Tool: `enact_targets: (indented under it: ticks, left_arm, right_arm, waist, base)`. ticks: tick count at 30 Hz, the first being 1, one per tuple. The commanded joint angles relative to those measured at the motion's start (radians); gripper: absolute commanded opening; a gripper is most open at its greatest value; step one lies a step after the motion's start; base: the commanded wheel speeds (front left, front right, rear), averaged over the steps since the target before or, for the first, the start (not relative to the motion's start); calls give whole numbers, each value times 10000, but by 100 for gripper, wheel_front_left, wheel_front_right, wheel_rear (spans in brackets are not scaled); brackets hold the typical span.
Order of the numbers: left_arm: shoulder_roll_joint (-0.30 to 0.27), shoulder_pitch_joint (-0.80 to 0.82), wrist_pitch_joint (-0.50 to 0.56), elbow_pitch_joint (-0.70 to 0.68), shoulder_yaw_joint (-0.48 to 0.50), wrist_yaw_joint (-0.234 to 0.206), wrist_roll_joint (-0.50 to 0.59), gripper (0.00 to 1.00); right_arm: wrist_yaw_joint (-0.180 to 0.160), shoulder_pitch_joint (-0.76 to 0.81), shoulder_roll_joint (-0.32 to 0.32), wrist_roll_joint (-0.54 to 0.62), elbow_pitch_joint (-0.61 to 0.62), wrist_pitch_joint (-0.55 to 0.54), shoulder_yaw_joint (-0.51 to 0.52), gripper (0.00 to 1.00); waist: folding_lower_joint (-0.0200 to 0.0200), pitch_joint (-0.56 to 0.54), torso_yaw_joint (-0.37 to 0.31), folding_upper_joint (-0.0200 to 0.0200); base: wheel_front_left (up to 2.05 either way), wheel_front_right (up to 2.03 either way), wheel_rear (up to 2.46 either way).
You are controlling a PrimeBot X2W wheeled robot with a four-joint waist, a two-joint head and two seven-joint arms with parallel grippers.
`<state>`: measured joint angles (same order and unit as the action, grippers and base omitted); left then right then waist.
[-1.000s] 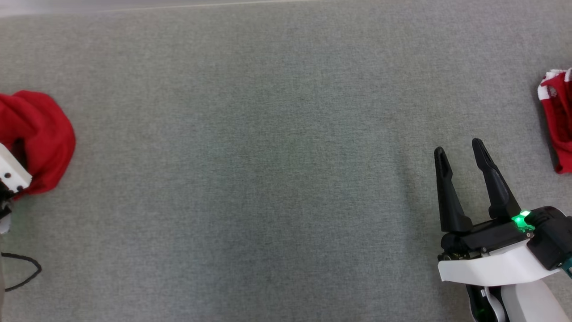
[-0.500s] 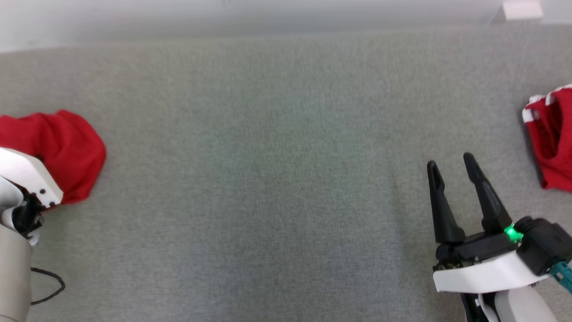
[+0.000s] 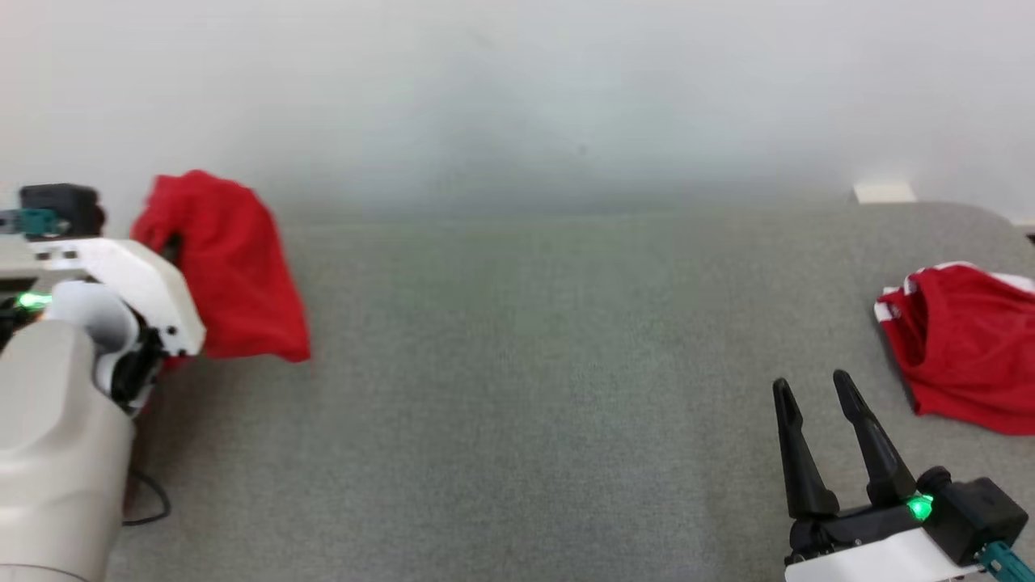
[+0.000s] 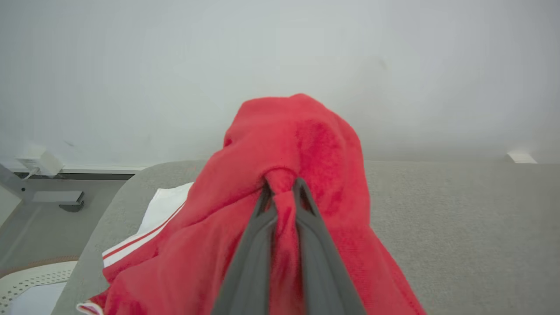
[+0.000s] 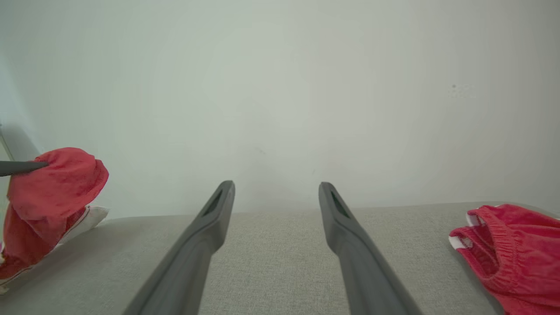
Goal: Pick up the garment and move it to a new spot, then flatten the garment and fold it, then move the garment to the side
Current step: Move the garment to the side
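This looks like a robotics lab or test room, not a home. The work surface is a broad tabletop (image 3: 517, 388) covered in plain grey felt-like fabric with rounded corners, set against a bare pale wall (image 3: 517, 97). A loose black cable (image 3: 167, 508) trails over its near left edge. Beyond the left end, the left wrist view shows a smooth grey floor (image 4: 39, 232), a grey metal bracket (image 4: 59, 199) and a small white box (image 4: 37, 162) at the wall's foot.
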<state>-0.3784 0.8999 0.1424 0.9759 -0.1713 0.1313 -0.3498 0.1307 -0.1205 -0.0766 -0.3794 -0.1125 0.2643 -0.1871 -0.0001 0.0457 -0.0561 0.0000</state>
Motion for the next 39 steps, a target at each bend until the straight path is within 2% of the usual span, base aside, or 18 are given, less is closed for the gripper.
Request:
enact_targets:
  ticks: [1, 5, 10, 16, 19, 25, 26, 27, 28, 34, 39]
  left_arm:
    - [-8, -189, 46, -213, -140, -22, -254, 0]
    - [193, -607, 338, -1666, -969, -14, -1076, 0]
    - [581, -1544, 679, -3582, -1466, -20, -2036, 0]
    - [1845, -2745, 943, -5249, -2037, -194, -2522, 0]
    - [2547, -3236, 847, -5485, -2400, -273, -2683, 0]
    - [3165, -3714, 270, -4660, -3520, -362, -2433, 0]
    - [3196, -3764, 158, -4406, -3718, -349, -2463, 11]
    - [3215, -3785, 14, -4170, -3892, -329, -2503, 48]
    - [3225, -3760, -141, -3945, -4074, -315, -2546, 100]
    - [3253, -3407, -1340, -3499, -5011, -208, -3007, 100]
    - [3252, -3064, -2527, -3431, -5131, -434, -2895, 100]
  right_arm:
    - [-2, 152, -5, -54, 5, -4, 52, 100]
    - [-2, 351, -54, 20, 114, -4, 251, 100]
    - [-2, 452, -105, 35, 214, -4, 401, 100]
    - [-1, 400, -197, 20, 237, -4, 464, 100]
    - [-1, 258, -216, -48, 186, -4, 367, 100]
    - [-2, 9, -327, -125, 21, -4, 84, 100]
    - [-2, -28, -338, -144, -12, -4, 51, 100]
    - [-1, -44, -343, -146, -35, -4, 19, 100]
    - [-2, -45, -338, -133, -66, -4, -3, 100]
    - [-1, -12, -423, -120, -200, -4, -71, 100]
    - [-2, 133, -453, -87, -161, -4, -49, 100]
  waist:
    - [1, -493, -84, 0]
    - [1, -710, -309, 0]
    - [1, -785, -772, 0]
    - [1, -641, -1333, 0]
    - [1, -519, -1640, 0]
    - [1, -293, -2177, 0]
    - [1, -271, -2234, 0]
    - [1, -254, -2272, 0]
    - [1, -241, -2294, 0]
    - [1, -347, -2016, 0]
    - [1, -576, -1402, 0]
  base:
    - [0, 0, 0]
    - [0, 0, 0]
    - [0, 0, 0]
    - [0, 0, 0]
    - [0, 0, 0]
    - [0, 0, 0]
    - [0, 0, 0]
    - [0, 0, 0]
    - [0, 0, 0]
    - [0, 0, 0]
    - [0, 0, 0]
